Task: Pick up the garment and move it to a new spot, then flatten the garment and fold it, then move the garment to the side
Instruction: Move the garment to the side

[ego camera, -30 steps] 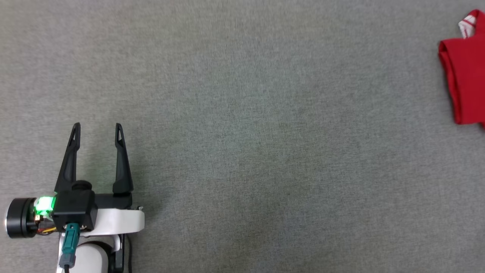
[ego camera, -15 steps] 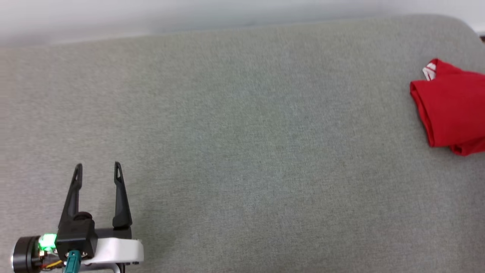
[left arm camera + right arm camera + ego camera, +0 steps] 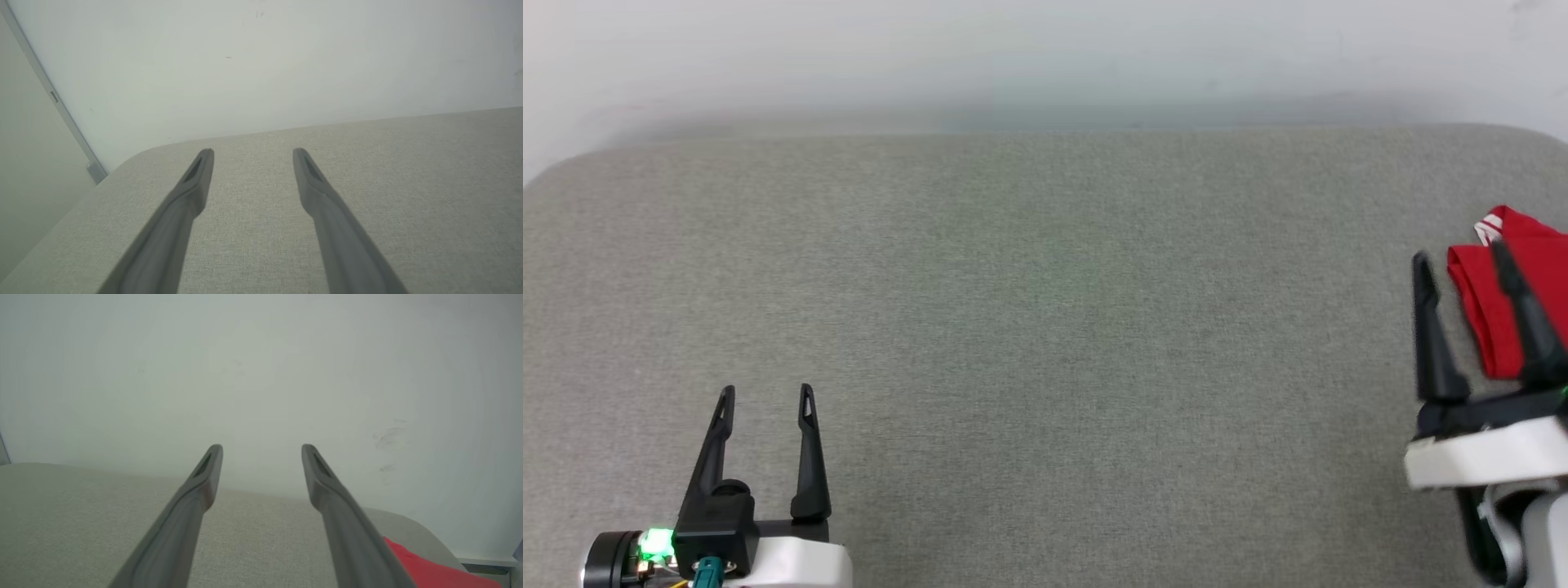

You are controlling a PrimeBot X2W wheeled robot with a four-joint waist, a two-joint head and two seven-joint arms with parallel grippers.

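Head view: garment [image 3: 1482, 318], folded edge running near-to-far, trim farthest; left gripper [image 3: 766, 389] and right gripper [image 3: 1458, 251] wide, empty.

The left gripper [image 3: 252, 155] rises from the bottom edge of the frame. Its 2 long, dark grey fingers [image 3: 192, 192] are spread wide apart in a V, with the tips reaching the middle of the frame. Each tip has a narrow slot on its inner face. Nothing sits between them. Below and behind the fingers lies a light grey woven fabric surface [image 3: 429, 183] that covers the lower half of the frame, with 1 rounded corner at centre left. A plain pale wall [image 3: 261, 69] covers the upper half, marked by a few faint specks. A thin grey strip [image 3: 53, 98] runs diagonally down the upper left.
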